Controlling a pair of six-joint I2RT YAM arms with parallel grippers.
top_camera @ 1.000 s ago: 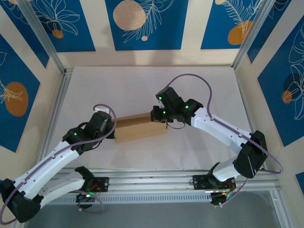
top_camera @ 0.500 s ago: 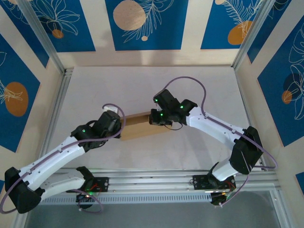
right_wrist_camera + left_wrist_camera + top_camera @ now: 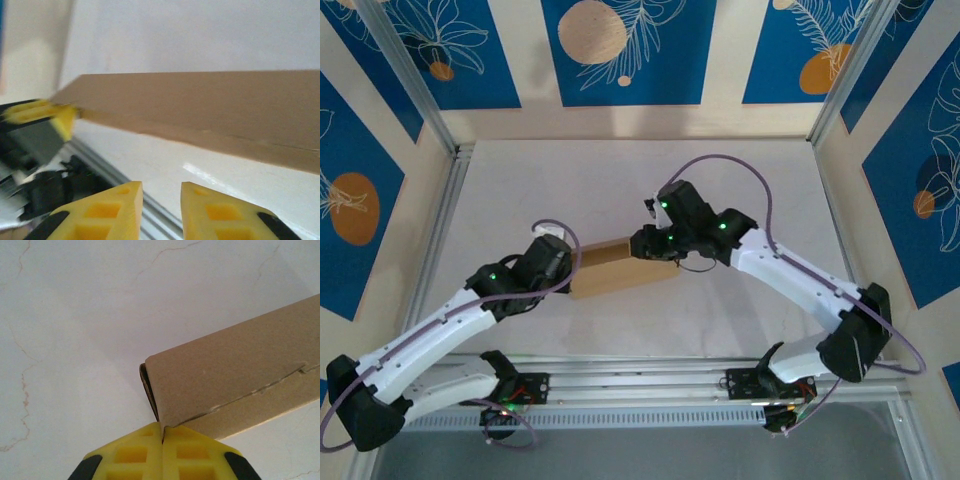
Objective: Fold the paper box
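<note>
The paper box (image 3: pixel 620 268) lies mid-desk (image 3: pixel 620 180) between my arms. I judge it light, stiff across its panels but easy to crease or skid, so it is best taken at the ends or along a flap edge. My left hand (image 3: pixel 162 432) is fully closed, tips pinching the box's edge at its left corner. My right hand (image 3: pixel 161 192), at the right end, is slightly parted and empty.

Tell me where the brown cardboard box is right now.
In the top view, the brown cardboard box lies mid-table, between the left gripper at its left end and the right gripper at its right end.
</note>
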